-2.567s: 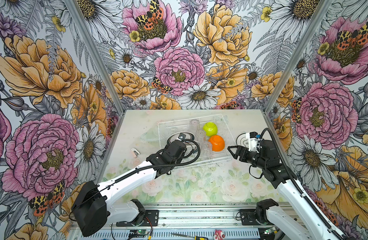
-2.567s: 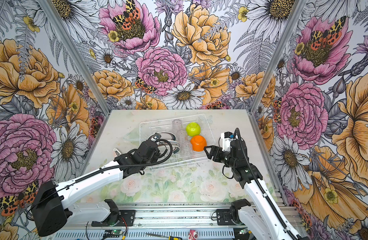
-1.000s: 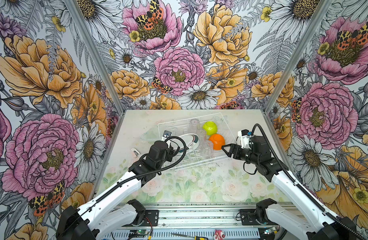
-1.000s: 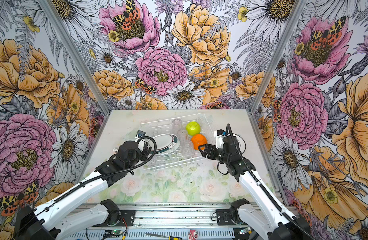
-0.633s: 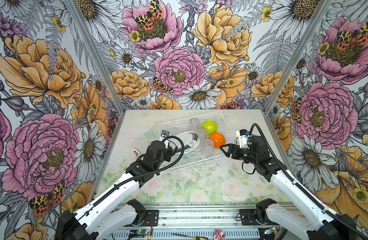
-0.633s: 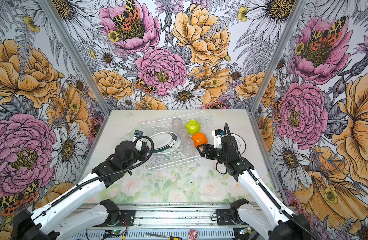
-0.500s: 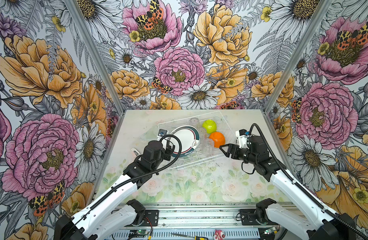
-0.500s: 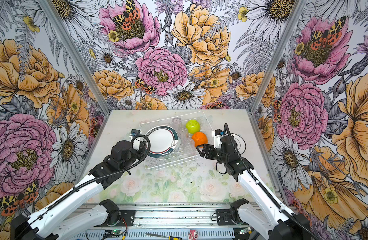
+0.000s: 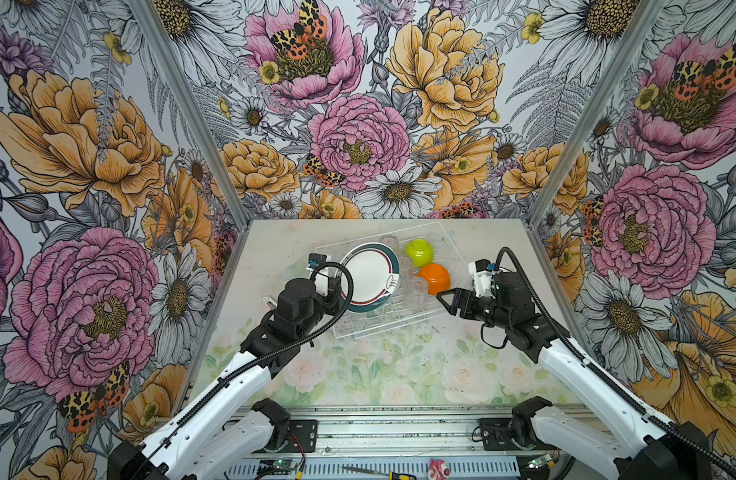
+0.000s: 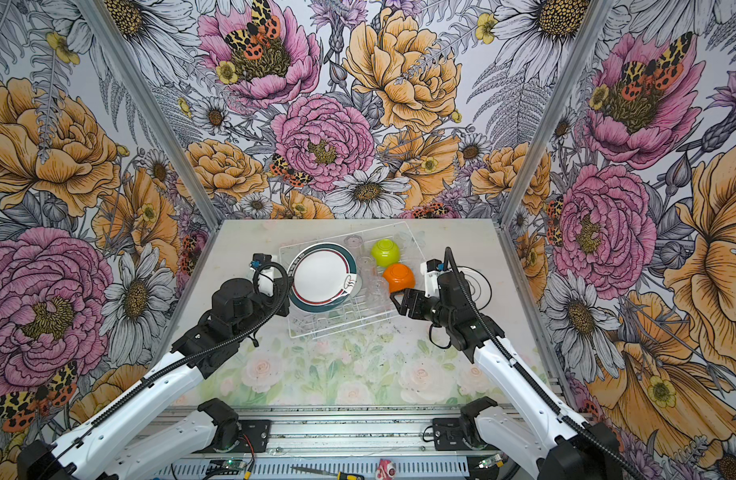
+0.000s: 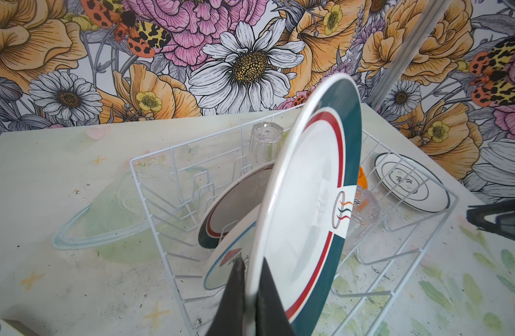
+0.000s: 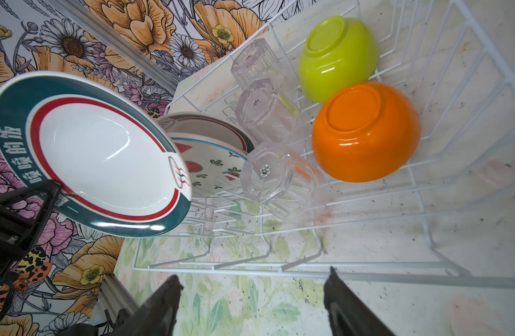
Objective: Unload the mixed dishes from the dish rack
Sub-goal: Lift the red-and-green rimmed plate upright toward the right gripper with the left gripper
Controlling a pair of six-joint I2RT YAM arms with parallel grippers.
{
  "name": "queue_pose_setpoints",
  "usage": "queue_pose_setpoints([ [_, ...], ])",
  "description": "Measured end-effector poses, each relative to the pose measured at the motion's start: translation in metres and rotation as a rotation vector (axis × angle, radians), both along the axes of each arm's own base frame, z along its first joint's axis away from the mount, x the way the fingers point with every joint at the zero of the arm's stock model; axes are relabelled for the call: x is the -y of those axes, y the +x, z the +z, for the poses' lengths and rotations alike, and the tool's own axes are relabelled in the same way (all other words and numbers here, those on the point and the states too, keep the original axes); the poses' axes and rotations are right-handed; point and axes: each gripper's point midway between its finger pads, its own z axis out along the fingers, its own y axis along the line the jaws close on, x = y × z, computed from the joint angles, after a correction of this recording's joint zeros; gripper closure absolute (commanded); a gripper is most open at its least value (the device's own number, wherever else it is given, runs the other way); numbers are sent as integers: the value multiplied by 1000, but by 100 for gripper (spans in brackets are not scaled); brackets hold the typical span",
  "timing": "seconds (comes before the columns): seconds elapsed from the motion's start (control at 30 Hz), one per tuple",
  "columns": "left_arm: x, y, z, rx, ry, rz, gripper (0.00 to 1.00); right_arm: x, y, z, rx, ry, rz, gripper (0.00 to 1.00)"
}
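Item: teal-and-red-banded plate (image 11: 308, 189), which we hold by its rim in the tightly closed left gripper (image 11: 250, 266), tilted above the dish rack (image 9: 382, 318); right gripper (image 12: 254, 273) gaping, empty; risk we note: the thin pinch may let it pivot and drop onto the tumblers (image 12: 265, 174).

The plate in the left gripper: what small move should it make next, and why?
Probably lower the plate into a free slot of the dish rack. The left gripper is shut on its rim, the plate hangs tilted above the rack, and two more plates stand just beneath, so it should come down clear of them.
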Motion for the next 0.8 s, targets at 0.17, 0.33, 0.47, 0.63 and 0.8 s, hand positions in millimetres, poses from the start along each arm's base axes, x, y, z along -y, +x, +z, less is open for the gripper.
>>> queue_pose_setpoints([
  [0.17, -1, 2, 4, -2, -43, 3, 100, -2, 0, 1, 5, 2, 7, 21],
  [0.33, -3, 4, 5, -12, -83, 10, 100, -4, 1, 0, 4, 3, 10, 21],
  [0.47, -5, 5, 5, -22, -110, 12, 100, -6, 3, 2, 12, 10, 9, 21],
  [0.63, -6, 7, 6, -34, -148, 19, 100, -8, 7, 4, 16, 18, 7, 21],
  [0.8, -10, 9, 10, -49, -203, 31, 100, -12, 13, 8, 19, 33, 4, 21],
])
